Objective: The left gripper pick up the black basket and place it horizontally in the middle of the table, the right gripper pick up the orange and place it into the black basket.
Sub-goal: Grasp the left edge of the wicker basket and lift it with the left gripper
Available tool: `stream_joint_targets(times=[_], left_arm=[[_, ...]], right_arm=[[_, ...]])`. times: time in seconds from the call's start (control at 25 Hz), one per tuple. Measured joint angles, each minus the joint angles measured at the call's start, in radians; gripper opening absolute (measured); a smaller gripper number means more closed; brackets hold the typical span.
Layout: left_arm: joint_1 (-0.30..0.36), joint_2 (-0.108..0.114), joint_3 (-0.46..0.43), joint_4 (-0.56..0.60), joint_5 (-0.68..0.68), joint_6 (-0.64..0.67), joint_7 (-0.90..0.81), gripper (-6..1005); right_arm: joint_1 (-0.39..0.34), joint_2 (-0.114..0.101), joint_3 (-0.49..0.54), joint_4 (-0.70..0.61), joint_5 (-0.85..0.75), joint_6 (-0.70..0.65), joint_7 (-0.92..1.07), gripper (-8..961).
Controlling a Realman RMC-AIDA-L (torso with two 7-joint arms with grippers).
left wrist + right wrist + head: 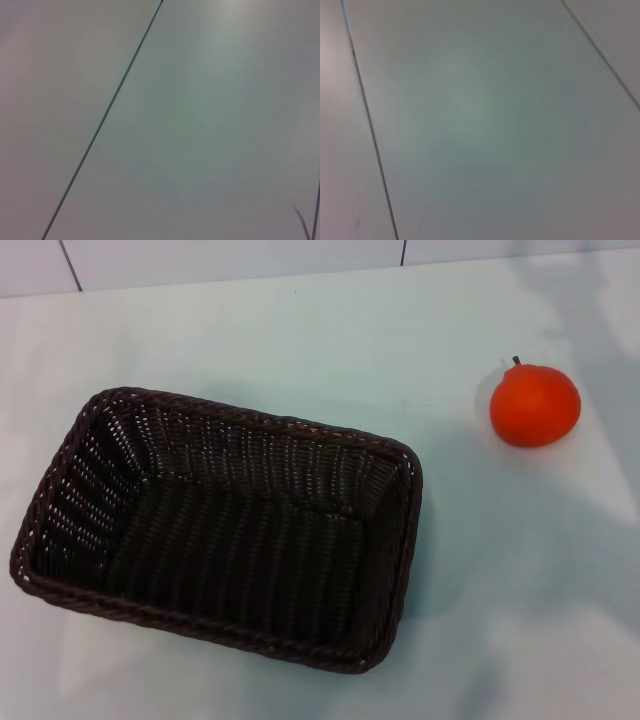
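Lit evenly and softly from above, with a faint bluish cast over the smooth white table (300, 330). Soft grey shadows beside the dark woven rectangular basket (215, 525) and the glossy round orange fruit (535, 405). Both wrist views hazy, pale, nearly featureless.

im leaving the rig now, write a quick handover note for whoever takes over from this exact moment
Grippers: neither the left nor the right gripper shows in any view; both wrist cameras see only pale panelled surface.
Things: the black basket sits empty on the table, on the robot's left, skewed at an angle. The orange lies on the table to the robot's right, apart from the basket.
Done: nothing visible yet.
Left: left gripper sets the basket horizontally in the table's middle; right gripper puts the orange in it.
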Motion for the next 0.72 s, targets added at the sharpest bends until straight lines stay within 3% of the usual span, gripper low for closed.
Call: stream_joint_targets(times=[0.72], left_arm=[[0.004,-0.001,-0.012,-0.004,0.002,0.011,-0.003,887]], right_arm=[[0.025,-0.001,0.012,0.006,0.013,0.056,0.002,945]])
